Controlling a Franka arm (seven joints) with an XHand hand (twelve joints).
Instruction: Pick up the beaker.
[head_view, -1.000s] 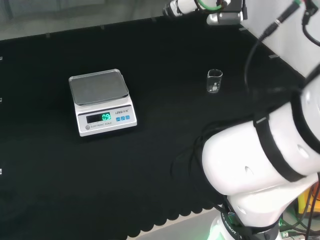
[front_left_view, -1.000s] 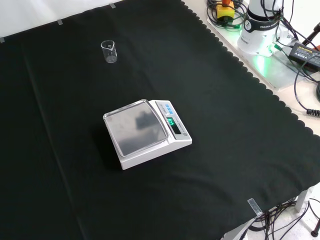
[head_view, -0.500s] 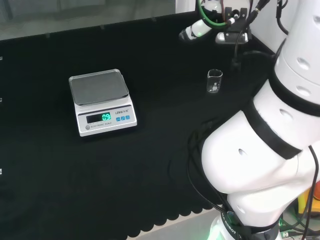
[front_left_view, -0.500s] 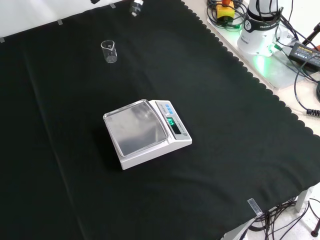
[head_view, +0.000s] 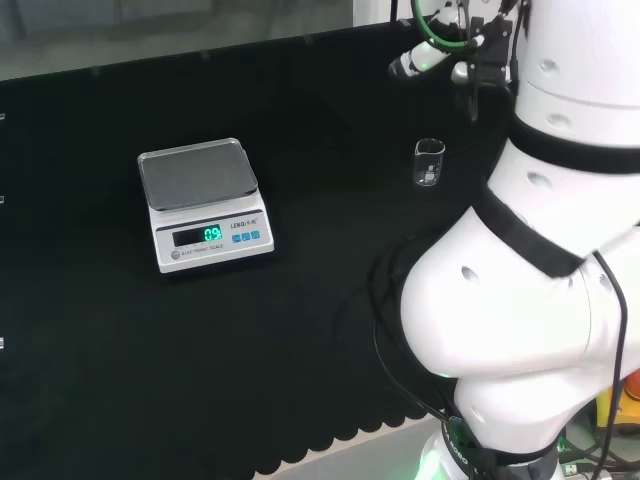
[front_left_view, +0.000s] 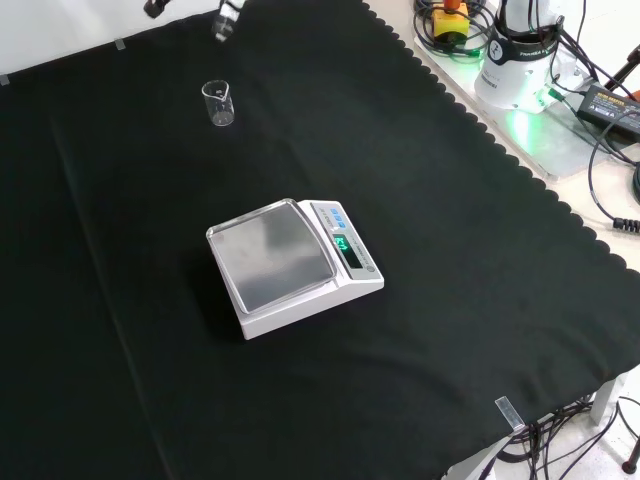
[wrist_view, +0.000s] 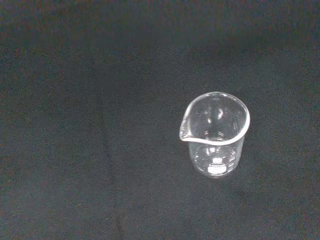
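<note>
On the black cloth (head_view: 300, 340), toward the right of the head view, found the beaker (head_view: 429, 163) upright and alone, just left of the arm's big white links (head_view: 540, 290). Saw it again near the upper left of the front view (front_left_view: 218, 104), well apart from the scale (front_left_view: 292, 265). Placed that scale (head_view: 203, 203) far to the beaker's left in the head view, pan bare, green display lit. Through the wrist view, looked down into the beaker (wrist_view: 216, 135): clear glass, pouring lip on the rim, made out nothing inside, cloth all around. Spotted a white and black part of the hand (head_view: 413, 62) beyond the beaker in the head view, apart from it and touching nothing. Caught the same hand (front_left_view: 227, 20) at the top edge of the front view, just above the beaker and a little to its right. Could not tell whether spread or closed. Noted the beaker not yet grasped, standing on the cloth.
</note>
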